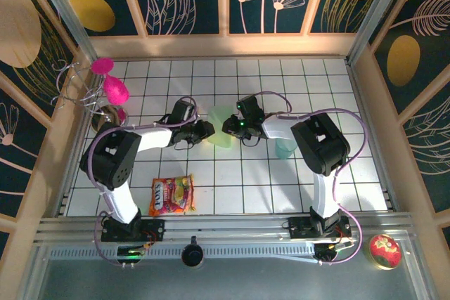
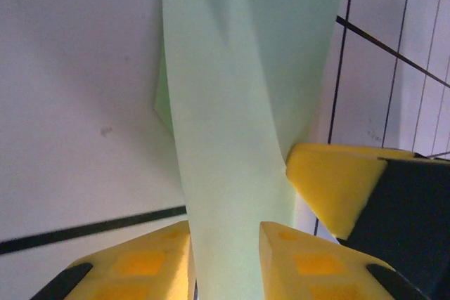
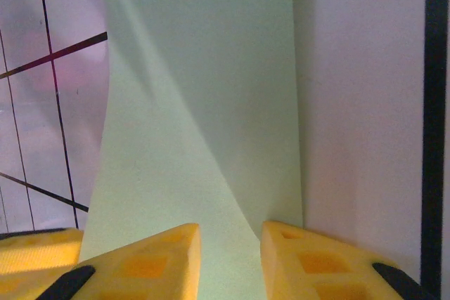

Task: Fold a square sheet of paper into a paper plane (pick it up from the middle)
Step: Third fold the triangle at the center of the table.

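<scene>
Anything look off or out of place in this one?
The paper looks twisted between the left gripper and right gripper. A slanting buckle crosses it in both wrist views, so it is not flat. A stray snack packet lies at the near left. Nothing is spilled.

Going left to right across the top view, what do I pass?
In order: pink toy → snack bag → left gripper → paper → right gripper → cup → red tin.

Far end of the paper (image 2: 232, 103) off-frame
</scene>
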Tool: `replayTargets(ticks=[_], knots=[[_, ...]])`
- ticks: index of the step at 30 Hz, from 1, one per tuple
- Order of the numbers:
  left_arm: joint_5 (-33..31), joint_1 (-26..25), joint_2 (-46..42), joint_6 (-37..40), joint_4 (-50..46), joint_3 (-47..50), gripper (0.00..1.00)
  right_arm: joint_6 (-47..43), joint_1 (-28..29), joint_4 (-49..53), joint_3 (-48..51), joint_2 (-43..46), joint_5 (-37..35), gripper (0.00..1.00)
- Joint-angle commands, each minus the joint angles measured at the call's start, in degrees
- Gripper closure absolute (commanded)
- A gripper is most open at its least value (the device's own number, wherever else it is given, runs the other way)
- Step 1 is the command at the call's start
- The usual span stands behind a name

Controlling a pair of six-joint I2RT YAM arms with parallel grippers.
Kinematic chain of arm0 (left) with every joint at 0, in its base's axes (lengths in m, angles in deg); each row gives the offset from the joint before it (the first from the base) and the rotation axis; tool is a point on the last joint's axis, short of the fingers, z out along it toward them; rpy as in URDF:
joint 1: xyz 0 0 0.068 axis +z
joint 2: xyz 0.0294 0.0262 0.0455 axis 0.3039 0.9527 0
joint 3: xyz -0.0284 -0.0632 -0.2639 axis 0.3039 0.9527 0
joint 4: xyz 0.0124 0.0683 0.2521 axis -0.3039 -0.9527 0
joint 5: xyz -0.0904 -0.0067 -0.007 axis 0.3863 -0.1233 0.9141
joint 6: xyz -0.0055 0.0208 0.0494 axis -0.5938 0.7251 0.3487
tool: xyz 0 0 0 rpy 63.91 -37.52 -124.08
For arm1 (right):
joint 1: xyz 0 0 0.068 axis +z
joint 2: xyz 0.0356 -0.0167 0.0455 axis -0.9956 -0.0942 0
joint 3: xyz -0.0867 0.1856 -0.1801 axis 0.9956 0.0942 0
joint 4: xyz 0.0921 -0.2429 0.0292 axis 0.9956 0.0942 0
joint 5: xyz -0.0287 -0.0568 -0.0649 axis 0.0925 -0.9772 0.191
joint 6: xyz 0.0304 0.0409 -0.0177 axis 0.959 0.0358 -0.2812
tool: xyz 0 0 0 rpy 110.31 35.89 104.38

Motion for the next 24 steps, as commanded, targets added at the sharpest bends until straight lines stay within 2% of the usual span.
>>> replayTargets(ticks=[1, 18, 24], knots=[[-0.42, 1.2, 1.83, 2.02, -2.21, -2.0, 0.72, -0.15, -0.68, 2.9, 0.69, -1.43, -2.09, 0.7], [3.79, 2.64, 3.98, 1.26, 0.59, -2.95, 0.82, -0.12, -1.01, 2.12, 0.93, -0.67, -1.92, 0.69], [3.81, 2.82, 3.68, 0.91, 0.99, -2.9, 0.95, -3.64, -1.08, -1.33, 1.75, 2.15, -1.23, 0.63]])
